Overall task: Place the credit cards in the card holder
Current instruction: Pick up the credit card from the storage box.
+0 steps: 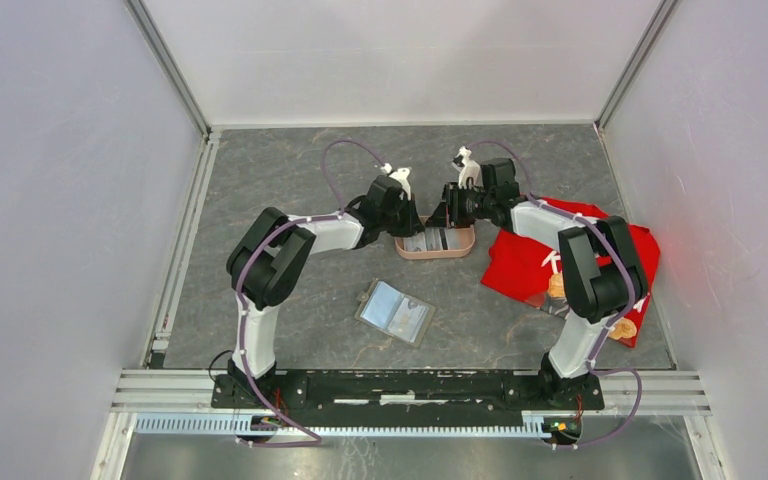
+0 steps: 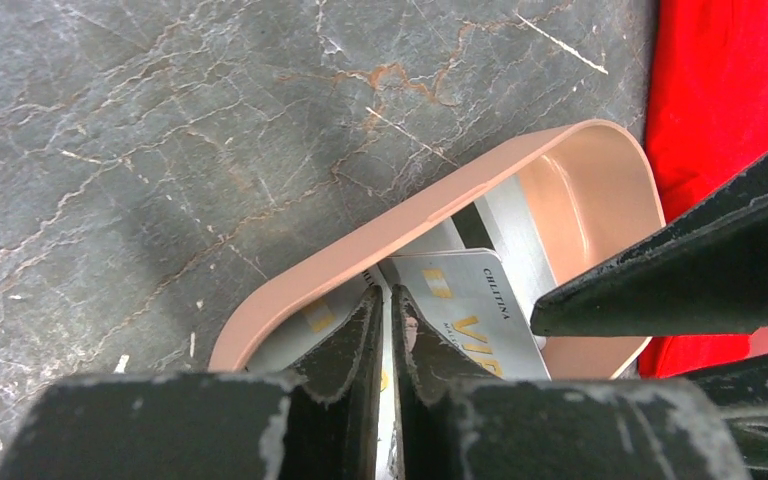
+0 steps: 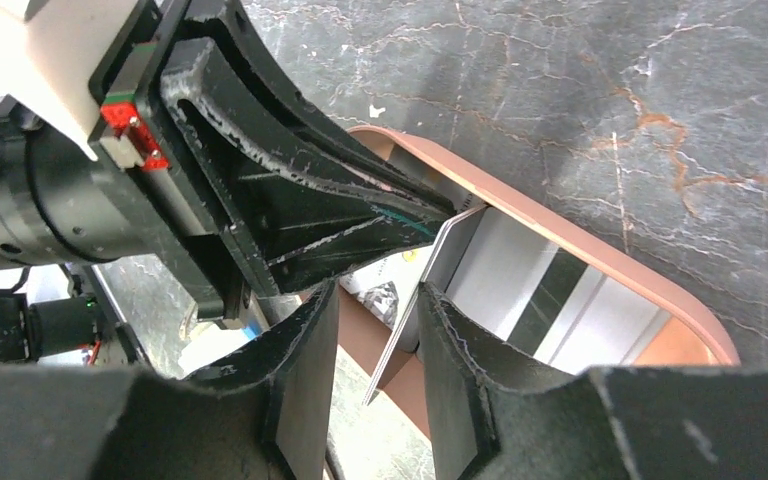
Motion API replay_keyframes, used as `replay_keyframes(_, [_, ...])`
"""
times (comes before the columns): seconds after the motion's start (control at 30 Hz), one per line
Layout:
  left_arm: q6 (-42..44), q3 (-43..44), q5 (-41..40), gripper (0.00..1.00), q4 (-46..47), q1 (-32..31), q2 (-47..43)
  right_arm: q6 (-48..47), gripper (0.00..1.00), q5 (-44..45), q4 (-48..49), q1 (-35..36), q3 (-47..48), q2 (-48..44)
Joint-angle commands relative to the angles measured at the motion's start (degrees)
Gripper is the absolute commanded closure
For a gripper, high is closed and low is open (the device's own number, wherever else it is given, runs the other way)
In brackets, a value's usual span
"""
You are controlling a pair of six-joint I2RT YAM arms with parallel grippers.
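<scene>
Left wrist view: we see the left gripper [image 2: 385, 300] with its jaws nearly together, pinching a thin pale edge between them. The right wrist view confirms it. The left fingertips clamp the top corner of one credit card [image 3: 447, 250], which stands tilted on edge above the pink tray [image 2: 360, 245].

The right gripper [image 3: 375, 300] is partly open. The lower part of the pinched card hangs in the gap, close to one finger. We cannot tell whether it touches that finger.

Other cards [image 2: 480, 305] lie flat in the tray, one with gold lettering. We cannot count them, because the fingers cover part of the stack. The held card shows almost edge-on, so its print is unreadable.

From the top external view, the card holder [image 1: 395, 311] lies open on the table [image 1: 290, 170], well apart from the tray and nearer the arm bases. Its pockets are too small to make out. Both wrists mask the tray's far rim. A red cloth [image 1: 530, 260] lies partly under the right arm.
</scene>
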Motion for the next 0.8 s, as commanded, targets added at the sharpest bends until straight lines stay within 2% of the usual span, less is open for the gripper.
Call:
replay_keyframes(0.0, [-3.1, -2.0, 2.2, 0.84, 1.8, 1.4, -1.3, 1.5, 0.59, -3.4, 2.9, 0.1, -0.8, 0.8])
replay_keyframes(0.17, [-5.2, -3.5, 4.7, 0.8, 3.7, 2.7, -1.8, 3.0, 0.6, -5.7, 4.3, 0.2, -1.2, 2.1])
replay_keyframes(0.4, [-8.3, -4.6, 8.6, 0.69, 4.8, 4.4, -1.8, 4.3, 0.61, -8.3, 5.8, 0.2, -1.6, 2.5])
replay_keyframes(0.57, [-11.1, -6.1, 10.9, 0.65, 6.3, 5.5, -2.1, 4.2, 0.66, -8.9, 5.9, 0.2, -1.5, 2.6])
replay_keyframes(0.77, [-12.7, -7.8, 11.9, 0.64, 7.3, 5.8, -3.1, 3.6, 0.65, -9.0, 5.6, -0.2, -1.3, 2.1])
